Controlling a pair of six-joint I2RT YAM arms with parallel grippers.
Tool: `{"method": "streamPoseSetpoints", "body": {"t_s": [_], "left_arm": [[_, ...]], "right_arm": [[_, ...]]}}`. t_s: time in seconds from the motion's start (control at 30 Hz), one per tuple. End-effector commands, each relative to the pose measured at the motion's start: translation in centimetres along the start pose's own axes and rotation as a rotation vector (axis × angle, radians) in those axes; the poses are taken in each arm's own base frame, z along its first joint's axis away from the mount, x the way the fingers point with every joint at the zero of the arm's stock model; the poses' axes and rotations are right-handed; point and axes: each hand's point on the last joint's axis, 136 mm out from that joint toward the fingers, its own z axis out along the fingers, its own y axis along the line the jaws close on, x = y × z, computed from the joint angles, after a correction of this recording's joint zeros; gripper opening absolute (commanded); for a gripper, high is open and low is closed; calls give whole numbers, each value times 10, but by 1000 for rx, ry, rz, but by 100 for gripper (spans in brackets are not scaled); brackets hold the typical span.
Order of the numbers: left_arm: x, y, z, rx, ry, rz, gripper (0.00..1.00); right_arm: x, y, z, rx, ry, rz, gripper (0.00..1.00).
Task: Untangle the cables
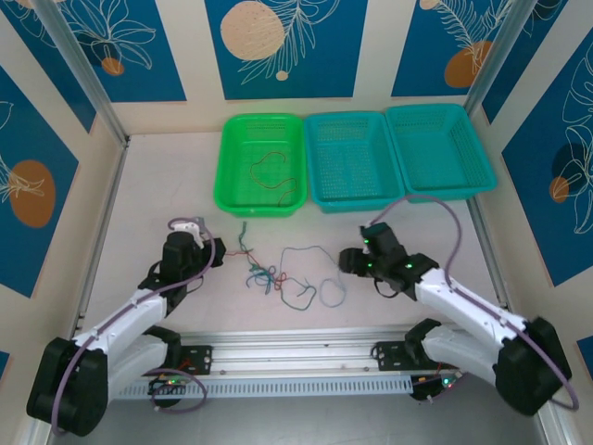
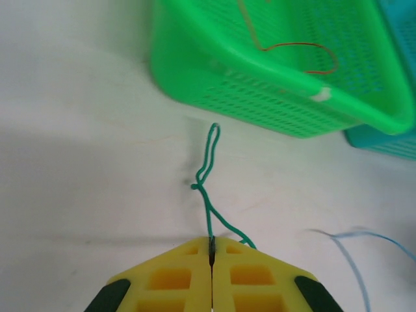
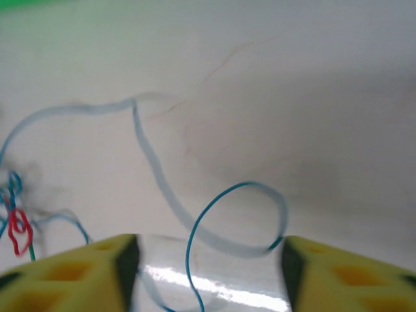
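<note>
The cables lie on the white table in front of the baskets. A knot of blue, green and red cables (image 1: 262, 276) sits at the middle, and blue loops (image 1: 331, 295) trail right from it. My left gripper (image 1: 220, 256) (image 2: 212, 244) is shut on a red cable, and a green cable's looped end points toward the green basket. My right gripper (image 1: 346, 263) (image 3: 208, 263) stands open just above the table. A blue cable loop (image 3: 234, 195) lies between its yellow fingers (image 3: 338, 273), motion-blurred and apparently loose. The knot (image 3: 16, 224) shows at the far left of the right wrist view.
A green basket (image 1: 226, 176) (image 2: 195, 71) at the back holds a thin red wire (image 1: 269, 170) (image 2: 305, 47). Two teal baskets (image 1: 357, 202) (image 1: 483, 158) stand to its right. An aluminium rail (image 1: 296, 348) runs along the near edge, between the arm bases.
</note>
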Motion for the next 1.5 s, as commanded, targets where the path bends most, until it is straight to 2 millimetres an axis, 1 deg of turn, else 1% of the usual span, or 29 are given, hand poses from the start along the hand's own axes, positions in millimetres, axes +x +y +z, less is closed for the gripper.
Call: {"method": "streamPoseSetpoints", "body": {"t_s": [0.0, 0.03, 0.1, 0.13, 0.2, 0.27, 0.3, 0.37, 0.43, 0.53, 0.6, 0.67, 0.77, 0.8, 0.9, 1.0, 1.03, 1.07, 1.13, 1.23, 1.33, 1.47], "left_arm": [[-25, -50, -10, 216, -65, 116, 0], [-26, -58, -13, 252, -64, 144, 0], [-29, -74, -18, 320, -65, 200, 0], [-30, -80, -20, 345, -65, 225, 0], [-32, -90, -23, 387, -71, 265, 0], [-34, -100, -26, 427, -83, 294, 0], [-35, -106, -29, 456, -93, 313, 0], [-37, -116, -34, 496, -110, 341, 0], [-34, -125, -38, 525, -112, 380, 0], [-27, -133, -38, 530, -101, 427, 0], [-23, -137, -36, 532, -96, 444, 0], [-23, -139, -35, 531, -98, 447, 0], [-27, -140, -37, 523, -116, 441, 0], [-28, -140, -39, 518, -124, 439, 0], [-32, -137, -42, 488, -139, 437, 0], [-34, -133, -43, 461, -149, 431, 0], [-35, -131, -43, 451, -155, 428, 0], [-35, -130, -43, 444, -157, 425, 0], [-37, -125, -42, 417, -167, 413, 0], [-42, -111, -39, 327, -177, 389, 0], [-45, -91, -36, 218, -184, 364, 0], [-47, -69, -34, 110, -195, 323, 0]], "right_arm": [[-34, 42, -18, -84, -71, -189, 69], [-37, 62, -22, -173, -64, -230, 69], [-36, 99, -30, -347, -14, -280, 70], [-37, 113, -30, -396, 15, -285, 73], [-39, 135, -28, -461, 61, -293, 74], [-39, 156, -21, -515, 86, -304, 74], [-39, 163, -15, -531, 95, -295, 74], [-43, 169, -2, -538, 126, -231, 74], [-46, 178, 8, -563, 186, -168, 76], [-53, 198, 12, -615, 225, -124, 81], [-57, 210, 16, -649, 253, -82, 82], [-57, 214, 29, -627, 285, -40, 82], [-49, 210, 54, -517, 324, -11, 76], [-46, 208, 60, -488, 335, -8, 72], [-42, 205, 66, -461, 336, 5, 60], [-44, 197, 69, -430, 318, 40, 40], [-44, 194, 69, -420, 312, 47, 32], [-44, 190, 70, -405, 306, 56, 23], [-45, 176, 72, -355, 280, 86, 1], [-52, 142, 70, -251, 201, 157, 0], [-56, 95, 64, -84, 107, 201, 0], [-55, 35, 50, 107, 19, 233, 0]]}}
